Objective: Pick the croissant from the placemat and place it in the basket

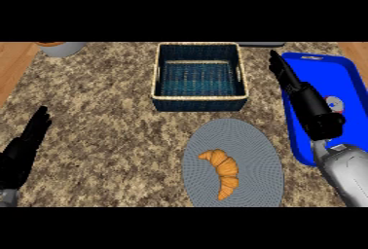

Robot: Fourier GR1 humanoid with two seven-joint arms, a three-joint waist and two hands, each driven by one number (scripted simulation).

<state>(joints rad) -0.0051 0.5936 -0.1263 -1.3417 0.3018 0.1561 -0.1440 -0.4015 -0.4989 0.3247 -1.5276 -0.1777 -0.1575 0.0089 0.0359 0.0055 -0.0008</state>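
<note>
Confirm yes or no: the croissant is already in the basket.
No: the croissant lies on the grey placemat; the basket holds nothing.

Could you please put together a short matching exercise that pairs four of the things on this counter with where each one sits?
Things:
1. croissant
2. basket
3. blue tray
4. left hand

Places:
A. at the right edge, under the right hand
B. at the left edge, fingers straight
C. on the grey placemat
D. behind the placemat, nothing in it

Pairs: 1-C, 2-D, 3-A, 4-B
</note>
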